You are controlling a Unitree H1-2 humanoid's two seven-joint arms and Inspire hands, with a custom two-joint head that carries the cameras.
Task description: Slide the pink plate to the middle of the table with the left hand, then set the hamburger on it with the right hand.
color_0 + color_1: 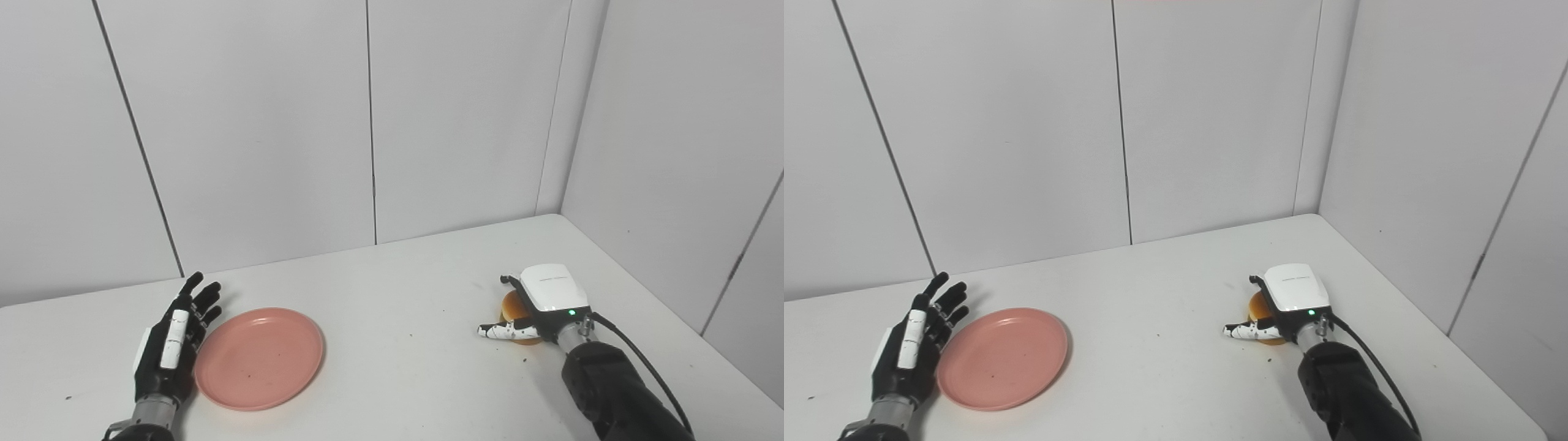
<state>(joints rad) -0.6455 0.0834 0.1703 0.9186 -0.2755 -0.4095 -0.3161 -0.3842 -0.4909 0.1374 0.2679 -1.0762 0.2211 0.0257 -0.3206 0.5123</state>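
The pink plate (pixel 260 357) lies flat on the white table (pixel 404 294), left of the middle. My left hand (pixel 173 343) stands open beside the plate's left rim, fingers pointing away from me, close to or touching the rim. At the right, the hamburger (pixel 513 310) sits on the table, mostly hidden under my right hand (pixel 539 303); only its orange-brown bun shows. That hand lies over it with its white back up. Its thumb (pixel 506 331) stretches out to the left along the near side of the bun, and its fingers reach around the far side.
White panel walls stand along the back and right edges of the table, meeting in a corner at the back right. Bare tabletop (pixel 1151 318) lies between the plate and the hamburger. A black cable (pixel 637 355) runs along my right forearm.
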